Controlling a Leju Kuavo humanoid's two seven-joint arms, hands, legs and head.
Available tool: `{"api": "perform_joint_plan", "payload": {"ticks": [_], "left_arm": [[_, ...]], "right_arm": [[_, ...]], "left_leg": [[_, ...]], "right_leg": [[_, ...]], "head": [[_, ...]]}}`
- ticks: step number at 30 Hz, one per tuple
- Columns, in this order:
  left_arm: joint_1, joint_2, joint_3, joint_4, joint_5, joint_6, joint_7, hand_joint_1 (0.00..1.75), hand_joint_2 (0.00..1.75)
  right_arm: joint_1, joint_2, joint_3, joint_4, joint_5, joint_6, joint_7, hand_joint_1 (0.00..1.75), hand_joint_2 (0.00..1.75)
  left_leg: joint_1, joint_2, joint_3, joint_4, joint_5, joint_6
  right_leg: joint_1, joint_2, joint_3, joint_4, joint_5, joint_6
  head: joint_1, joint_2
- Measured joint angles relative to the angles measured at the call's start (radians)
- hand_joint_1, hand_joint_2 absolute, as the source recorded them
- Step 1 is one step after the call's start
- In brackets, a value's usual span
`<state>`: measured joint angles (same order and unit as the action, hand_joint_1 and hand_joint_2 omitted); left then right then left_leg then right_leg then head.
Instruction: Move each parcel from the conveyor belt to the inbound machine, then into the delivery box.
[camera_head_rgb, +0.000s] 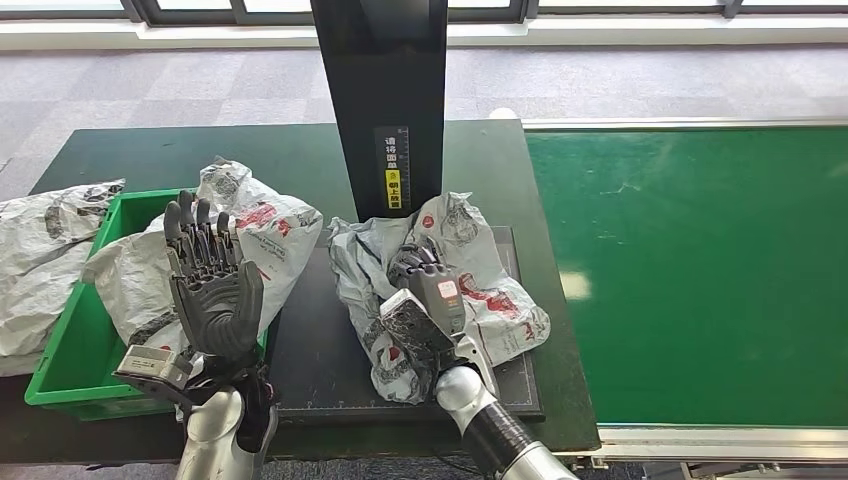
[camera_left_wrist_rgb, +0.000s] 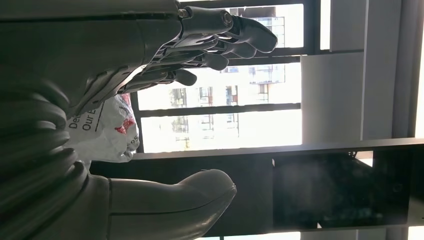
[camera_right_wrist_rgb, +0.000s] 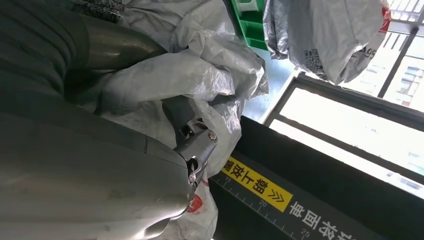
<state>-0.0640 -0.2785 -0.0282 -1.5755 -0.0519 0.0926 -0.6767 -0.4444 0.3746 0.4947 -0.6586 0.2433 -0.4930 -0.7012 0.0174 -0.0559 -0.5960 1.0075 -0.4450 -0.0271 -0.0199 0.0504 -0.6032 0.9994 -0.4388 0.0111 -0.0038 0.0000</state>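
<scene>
Head view: the right hand (camera_head_rgb: 428, 290) rests open in the crumpled top of a grey plastic parcel (camera_head_rgb: 490, 300) that lies on the dark scan plate (camera_head_rgb: 310, 370) of the inbound machine, right at the foot of its black column (camera_head_rgb: 385, 100). The parcel spreads over the plate's right half, its far edge touching the column base. The left hand (camera_head_rgb: 212, 285) is released, held upright with fingers spread, holding nothing, just in front of the green delivery box (camera_head_rgb: 70, 350) at the table's left edge. A second parcel (camera_head_rgb: 255, 235) leans over the box's right rim, and a third (camera_head_rgb: 45, 250) lies against its left side. The green conveyor belt (camera_head_rgb: 690, 270) runs along the table's right edge.

Left wrist view: the left hand's fingers (camera_left_wrist_rgb: 220, 47) are apart around nothing, with the printed bag (camera_left_wrist_rgb: 107, 130) behind them.

Right wrist view: the right hand's fingers (camera_right_wrist_rgb: 192, 130) are buried in bunched film of the parcel (camera_right_wrist_rgb: 175, 80), beside the column's yellow label (camera_right_wrist_rgb: 257, 182).

The step in hand looks like releasing the parcel on the scan plate. To do it well, the fingers should open fully and come free of the film, leaving the bag flat on the plate.

The parcel is a soft, wrinkled grey mailer with red and black print; it will sag and swing when raised.
</scene>
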Motion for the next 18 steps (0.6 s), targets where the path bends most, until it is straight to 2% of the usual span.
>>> {"api": "perform_joint_plan", "payload": {"ticks": [10, 15, 18], "left_arm": [[0.0, 0.0, 0.0, 0.0, 0.0, 0.0, 0.0, 0.0, 1.75], [-0.001, 0.0, -0.004, 0.001, 0.0, 0.0, 0.0, 0.0, 1.75], [-0.003, 0.0, -0.007, 0.005, -0.003, 0.0, 0.0, 0.0, 1.75]], "right_arm": [[0.0, 0.0, 0.018, -0.007, 0.006, -0.015, 0.0, 0.0, 1.75], [0.024, -0.014, 0.025, -0.089, 0.05, -0.168, 0.0, 0.0, 1.75], [0.071, -0.033, 0.017, -0.214, 0.107, -0.2, 0.0, 0.0, 1.75]], "left_leg": [[0.0, 0.0, 0.0, 0.0, 0.0, 0.0], [0.0, 0.0, 0.0, 0.0, 0.0, 0.0], [0.0, 0.0, 0.0, 0.0, 0.0, 0.0]], "right_leg": [[0.0, 0.0, 0.0, 0.0, 0.0, 0.0], [0.0, 0.0, -0.001, 0.0, 0.0, 0.0], [0.0, 0.001, -0.001, 0.0, 0.0, 0.0]], "head": [[0.0, 0.0], [0.0, 0.0], [0.0, 0.0]]}}
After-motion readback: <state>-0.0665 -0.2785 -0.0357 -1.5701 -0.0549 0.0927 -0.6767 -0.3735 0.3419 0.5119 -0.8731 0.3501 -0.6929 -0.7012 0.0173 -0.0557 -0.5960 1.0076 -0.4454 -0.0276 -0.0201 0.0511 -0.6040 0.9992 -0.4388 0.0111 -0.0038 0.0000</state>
